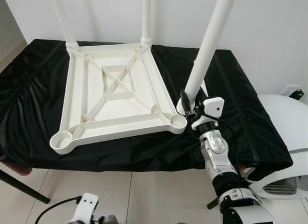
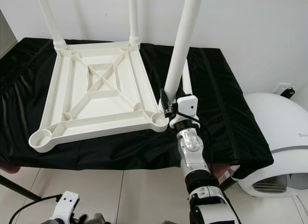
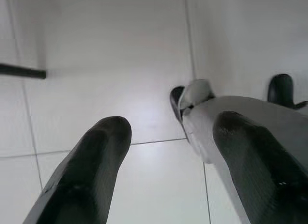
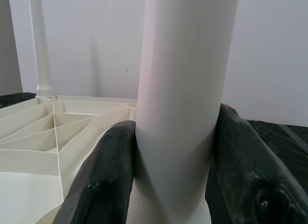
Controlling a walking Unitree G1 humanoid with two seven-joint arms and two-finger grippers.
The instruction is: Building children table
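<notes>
White wall behind; black-draped worktop (image 1: 144,151) on pale tiled floor (image 1: 144,195). White plastic tabletop (image 1: 115,101), upside down on the cloth, ribbed underside up. Two white legs (image 1: 146,17) upright in far corner sockets. Third leg (image 1: 207,53), tilted, lower end at near right corner socket (image 1: 178,121). Near left socket (image 1: 61,139) unfilled. White domed appliance (image 1: 284,137) at right of worktop. Right claw (image 4: 173,180), fingers closed against both sides of third leg. Left claw (image 3: 168,166), high over floor, fingers spread, holding nothing.
</notes>
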